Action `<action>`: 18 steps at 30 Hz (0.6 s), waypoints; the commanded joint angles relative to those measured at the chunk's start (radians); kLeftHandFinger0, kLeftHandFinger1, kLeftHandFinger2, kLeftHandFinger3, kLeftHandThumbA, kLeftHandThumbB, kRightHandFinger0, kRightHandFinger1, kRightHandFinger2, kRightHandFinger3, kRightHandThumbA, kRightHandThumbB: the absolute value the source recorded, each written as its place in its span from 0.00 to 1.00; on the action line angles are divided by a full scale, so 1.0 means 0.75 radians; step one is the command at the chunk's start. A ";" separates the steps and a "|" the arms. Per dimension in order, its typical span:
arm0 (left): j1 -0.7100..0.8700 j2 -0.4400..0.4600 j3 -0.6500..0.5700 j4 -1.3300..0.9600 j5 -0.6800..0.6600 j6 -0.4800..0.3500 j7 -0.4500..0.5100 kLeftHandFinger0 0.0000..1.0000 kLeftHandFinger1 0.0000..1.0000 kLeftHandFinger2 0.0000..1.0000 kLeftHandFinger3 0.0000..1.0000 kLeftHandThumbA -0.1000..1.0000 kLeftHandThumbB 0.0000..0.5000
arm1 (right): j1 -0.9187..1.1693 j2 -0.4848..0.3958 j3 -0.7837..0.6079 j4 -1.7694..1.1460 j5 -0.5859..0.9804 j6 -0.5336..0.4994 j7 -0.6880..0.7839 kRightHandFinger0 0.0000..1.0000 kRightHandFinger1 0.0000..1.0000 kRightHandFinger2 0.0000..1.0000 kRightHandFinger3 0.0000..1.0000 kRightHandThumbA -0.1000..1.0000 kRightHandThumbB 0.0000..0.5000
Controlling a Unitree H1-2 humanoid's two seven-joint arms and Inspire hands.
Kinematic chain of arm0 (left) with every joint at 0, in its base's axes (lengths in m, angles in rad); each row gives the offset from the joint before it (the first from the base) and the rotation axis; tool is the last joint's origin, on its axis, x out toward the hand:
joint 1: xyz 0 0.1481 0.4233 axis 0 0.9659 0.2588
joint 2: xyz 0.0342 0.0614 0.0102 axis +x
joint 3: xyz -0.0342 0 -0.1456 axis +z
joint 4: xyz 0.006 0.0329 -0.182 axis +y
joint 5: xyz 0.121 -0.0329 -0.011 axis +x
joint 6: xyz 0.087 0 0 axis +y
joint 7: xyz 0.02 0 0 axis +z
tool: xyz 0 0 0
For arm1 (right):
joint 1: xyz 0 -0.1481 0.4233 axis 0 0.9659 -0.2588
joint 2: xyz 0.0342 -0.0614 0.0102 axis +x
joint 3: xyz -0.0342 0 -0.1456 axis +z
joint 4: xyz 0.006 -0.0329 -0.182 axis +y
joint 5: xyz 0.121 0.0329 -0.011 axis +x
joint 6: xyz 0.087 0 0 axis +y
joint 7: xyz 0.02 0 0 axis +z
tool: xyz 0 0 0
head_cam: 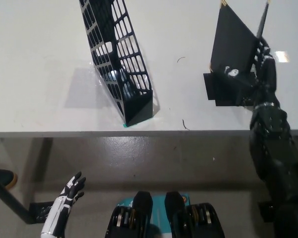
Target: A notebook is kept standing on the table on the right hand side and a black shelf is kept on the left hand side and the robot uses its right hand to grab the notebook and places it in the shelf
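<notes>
The black notebook (232, 44) stands upright at the table's right, covers slightly spread, on a black base (217, 91). My black right hand (253, 67) is open against it from the right: the thumb presses the near cover and the fingers (263, 49) lie on the far cover. The black lattice shelf (120, 62) stands tilted at centre-left, well apart from the notebook, its open top facing away. My white left hand (69, 194) rests low at the lower left below the table edge, fingers apart and holding nothing.
The white table (39, 74) ends at a front edge running across the picture's middle; grey floor lies below. A dark shoe (2, 178) and a black bar show at the far lower left. Small dark scraps (185, 125) lie between shelf and notebook.
</notes>
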 commanded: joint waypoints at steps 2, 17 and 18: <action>0.004 -0.002 -0.004 -0.016 0.001 -0.047 -0.001 1.00 1.00 1.00 1.00 1.00 0.12 | -0.245 -0.007 -0.104 0.178 0.177 -0.103 0.030 1.00 1.00 1.00 1.00 0.97 0.77; -0.006 0.006 0.002 -0.022 -0.013 -0.043 -0.012 1.00 1.00 1.00 1.00 1.00 0.14 | -0.326 0.043 -0.083 0.279 0.123 -0.136 -0.313 0.00 0.14 0.56 0.61 0.00 0.25; -0.007 0.007 0.002 -0.021 -0.015 -0.044 -0.014 1.00 1.00 1.00 1.00 1.00 0.16 | -0.323 0.042 -0.063 0.276 0.109 -0.142 -0.325 0.00 0.14 0.56 0.62 0.00 0.24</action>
